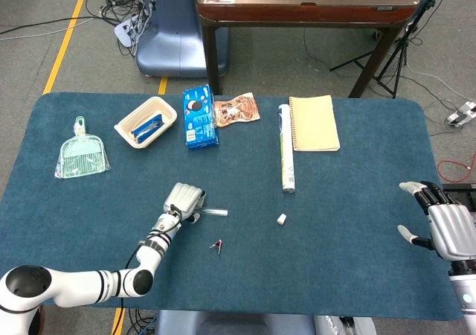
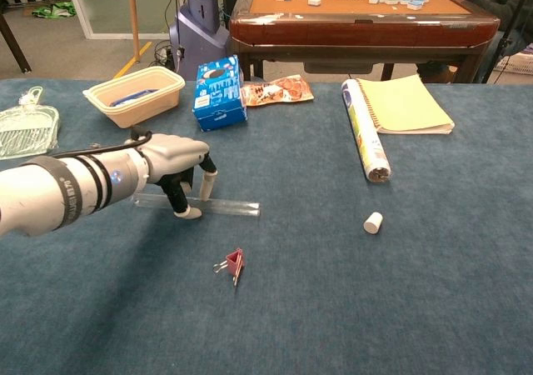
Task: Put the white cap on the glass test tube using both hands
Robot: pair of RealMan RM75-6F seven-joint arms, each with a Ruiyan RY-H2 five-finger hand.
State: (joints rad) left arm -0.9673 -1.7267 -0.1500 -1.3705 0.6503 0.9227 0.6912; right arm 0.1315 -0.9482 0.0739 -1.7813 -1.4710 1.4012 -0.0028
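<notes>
Clear glass test tube (image 2: 198, 206) lying flat on the blue cloth table (image 2: 400, 292), straddled by the left hand (image 2: 177, 165) with fingertips poised to pinch; small white cap (image 2: 372, 222) lies well apart, awaiting the spread, empty right hand (image 1: 446, 225).

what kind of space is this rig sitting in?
Probably an indoor robot lab or workshop: grey floor with yellow tape line, tangled cables, a blue felt-covered table of loose props, and a brown wooden game table behind.
</notes>
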